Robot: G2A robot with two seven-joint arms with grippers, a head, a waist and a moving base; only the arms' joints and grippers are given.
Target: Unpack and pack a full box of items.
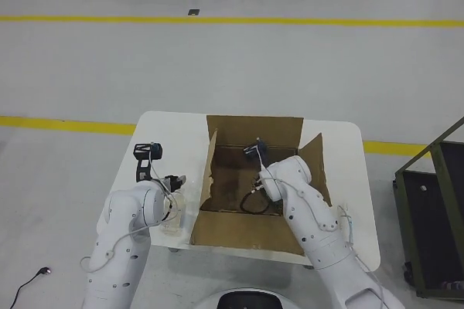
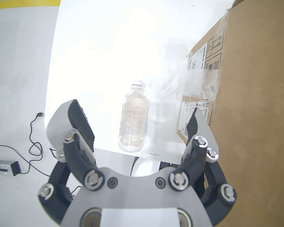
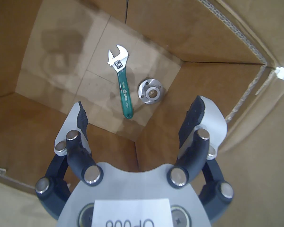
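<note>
Since the box (image 1: pixel 243 232) still holds items, you're likely in the unpack half.

Top view: the box sits open at frame centre on the white desk (image 1: pixel 174 127), flaps splayed. The right arm is over the box mouth, centre-right of frame. The left arm is over the desk strip left of the box.

Left wrist view: left gripper (image 2: pixel 135 108) fingers spread wide, holding nothing. A clear bottle (image 2: pixel 133 119) lies on its side near the desk edge, beyond the fingers and in line with their gap, untouched. The box's outer wall runs close beside one finger, and some clear plastic wrap (image 2: pixel 204 81) seems to lie against it.

Right wrist view: right gripper (image 3: pixel 139 102) fingers also spread and empty, inside the box above its floor. Contents are a green-handled wrench (image 3: pixel 122 88) lying flat and a metal flange (image 3: pixel 144 93) just beside the handle, not touching. The handle end points at the finger gap and the long axis runs away from the gripper, so the fingers would close across the handle. The right arm is nearer to both. Watch you don't clip the flange going down.
</note>
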